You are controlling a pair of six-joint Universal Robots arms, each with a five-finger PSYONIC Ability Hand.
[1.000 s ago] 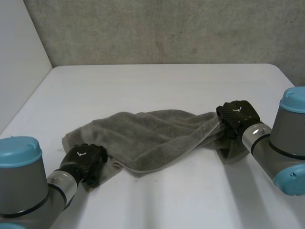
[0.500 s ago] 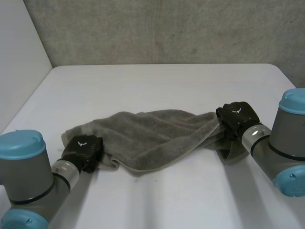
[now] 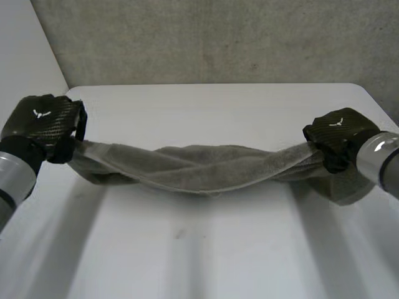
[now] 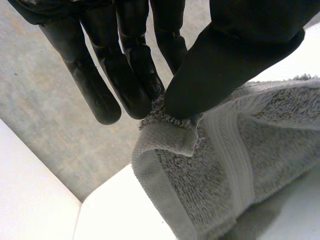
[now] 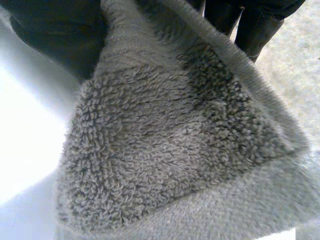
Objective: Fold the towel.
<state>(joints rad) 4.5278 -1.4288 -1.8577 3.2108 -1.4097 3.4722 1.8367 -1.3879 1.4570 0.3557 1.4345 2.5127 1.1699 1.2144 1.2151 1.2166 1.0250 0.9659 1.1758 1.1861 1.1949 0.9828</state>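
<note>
Left hand (image 3: 42, 121) pinches a corner of the towel (image 3: 199, 168) between thumb and fingers (image 4: 97, 92); right hand (image 3: 340, 132) is clamped on the towel's opposite end. Between them the towel sags over the table (image 3: 218, 106).

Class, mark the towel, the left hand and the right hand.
towel (image 3: 199, 169): head view, middle of the cloth.
left hand (image 3: 43, 121): head view, back of the hand.
right hand (image 3: 340, 132): head view, back of the hand.
</note>
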